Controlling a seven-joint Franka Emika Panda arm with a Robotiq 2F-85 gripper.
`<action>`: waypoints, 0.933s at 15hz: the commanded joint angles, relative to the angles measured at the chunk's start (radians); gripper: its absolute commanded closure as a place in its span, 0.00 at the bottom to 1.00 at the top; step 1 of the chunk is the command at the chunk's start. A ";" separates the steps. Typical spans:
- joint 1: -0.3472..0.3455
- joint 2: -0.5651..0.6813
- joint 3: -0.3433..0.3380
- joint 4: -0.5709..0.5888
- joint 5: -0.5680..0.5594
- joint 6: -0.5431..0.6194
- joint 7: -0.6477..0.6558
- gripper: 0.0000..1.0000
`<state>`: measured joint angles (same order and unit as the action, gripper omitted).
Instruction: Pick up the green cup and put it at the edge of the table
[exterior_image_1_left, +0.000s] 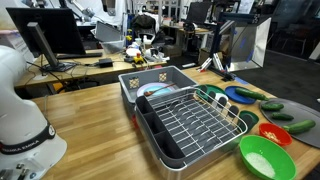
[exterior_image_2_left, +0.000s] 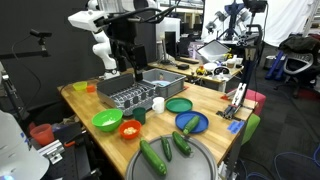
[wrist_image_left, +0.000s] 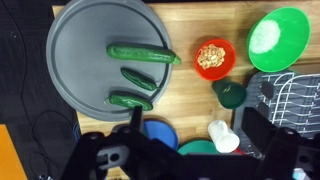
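The green cup (wrist_image_left: 229, 94) is small and dark green. It stands on the wooden table (wrist_image_left: 190, 30) beside the dish rack, between a red bowl (wrist_image_left: 212, 57) and a white cup (wrist_image_left: 223, 136). It also shows in an exterior view (exterior_image_2_left: 141, 114). My gripper (wrist_image_left: 195, 140) is open and empty, high above the table. In the wrist view the white cup lies between its fingers, far below. In an exterior view the gripper (exterior_image_2_left: 125, 65) hangs above the dish rack (exterior_image_2_left: 130, 95).
A bright green bowl (wrist_image_left: 278, 37), a blue plate (wrist_image_left: 160, 132) and a green plate (wrist_image_left: 200, 148) lie near the cup. A grey round tray (wrist_image_left: 90, 50) holds three cucumbers. A grey bin (exterior_image_2_left: 163, 77) stands behind the rack. Bare wood lies left of the rack (exterior_image_1_left: 90, 120).
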<state>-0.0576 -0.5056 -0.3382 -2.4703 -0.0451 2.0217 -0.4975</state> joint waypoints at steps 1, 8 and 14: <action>0.020 0.046 0.033 -0.014 0.017 0.109 -0.043 0.00; 0.119 0.201 0.059 -0.023 0.129 0.321 -0.183 0.00; 0.100 0.233 0.094 -0.022 0.138 0.324 -0.185 0.00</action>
<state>0.0757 -0.2749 -0.2781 -2.4938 0.0810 2.3493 -0.6742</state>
